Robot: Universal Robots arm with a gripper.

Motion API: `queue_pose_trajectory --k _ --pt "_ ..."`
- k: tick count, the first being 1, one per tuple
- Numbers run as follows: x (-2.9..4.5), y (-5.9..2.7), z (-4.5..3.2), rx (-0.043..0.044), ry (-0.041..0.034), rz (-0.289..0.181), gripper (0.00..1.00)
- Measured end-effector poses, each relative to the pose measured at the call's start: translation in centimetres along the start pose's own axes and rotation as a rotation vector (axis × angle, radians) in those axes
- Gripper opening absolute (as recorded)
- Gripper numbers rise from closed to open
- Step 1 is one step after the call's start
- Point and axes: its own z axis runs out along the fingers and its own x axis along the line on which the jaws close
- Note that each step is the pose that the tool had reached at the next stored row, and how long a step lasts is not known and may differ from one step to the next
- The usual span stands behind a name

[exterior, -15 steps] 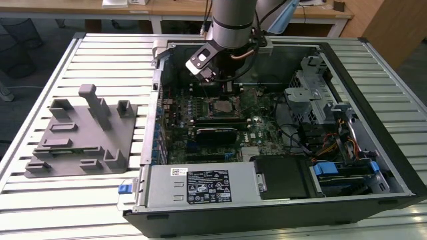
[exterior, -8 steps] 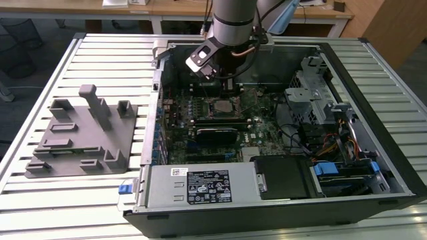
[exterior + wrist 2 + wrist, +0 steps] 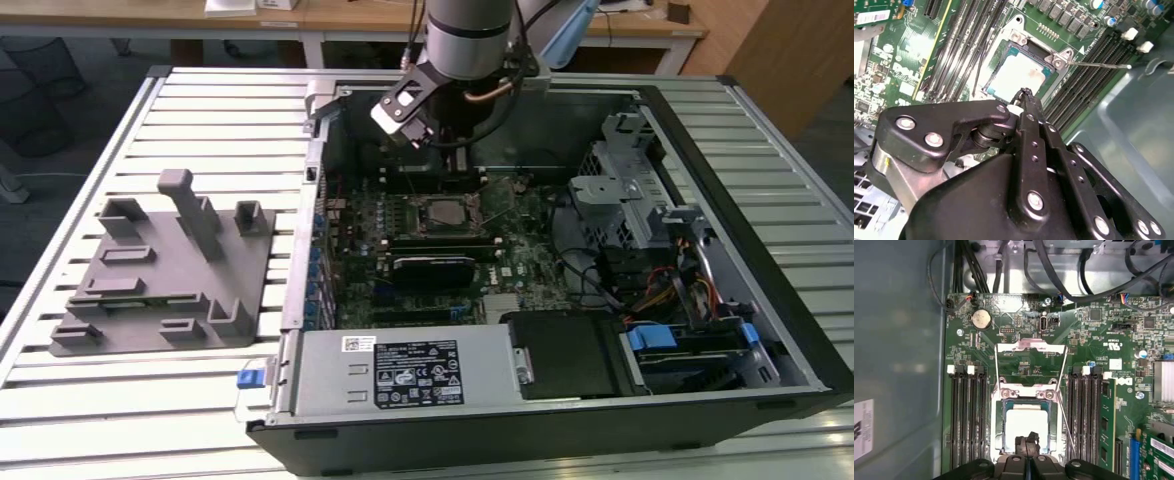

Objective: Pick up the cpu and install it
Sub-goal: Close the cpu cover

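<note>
The cpu point(image 3: 1026, 422) lies flat inside the socket point(image 3: 1026, 391), its pale metal top facing up and its edges sitting square within the frame, as far as both wrist views show. The socket's load plate point(image 3: 1029, 346) is swung back and lies open on the motherboard point(image 3: 1094, 340), and the thin retention lever point(image 3: 1099, 64) stands free to one side, so nothing clamps the chip down.

Right over the cpu's near edge hangs the hand point(image 3: 1027, 440), its two fingers pressed together and carrying nothing. Whether the tips touch the chip or sit just above it cannot be told.

Banks of memory slots point(image 3: 966, 415) flank the socket on both sides. In the exterior view the arm reaches down into the open computer case point(image 3: 747, 200), which rests on the slatted surface point(image 3: 200, 100); a grey holder block point(image 3: 160, 270) stands well apart on the exterior view's left.

By my reading, the placing step is done and the chip is released; the install is not yet locked. Any further contact here calls for a light, straight touch, so the chip is not nudged askew in its seat.
</note>
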Motion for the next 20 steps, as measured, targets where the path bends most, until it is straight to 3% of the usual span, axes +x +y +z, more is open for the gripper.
queue_pose_trajectory --k 6,17,20 --pt "0.04 0.01 -1.43 0.0001 -0.0002 0.0 0.11" --pt "-0.44 0.03 -1.43 0.0 0.0 0.0 0.11" --pt "-0.45 0.6 -1.42 0.0001 0.0006 0.0 0.11"
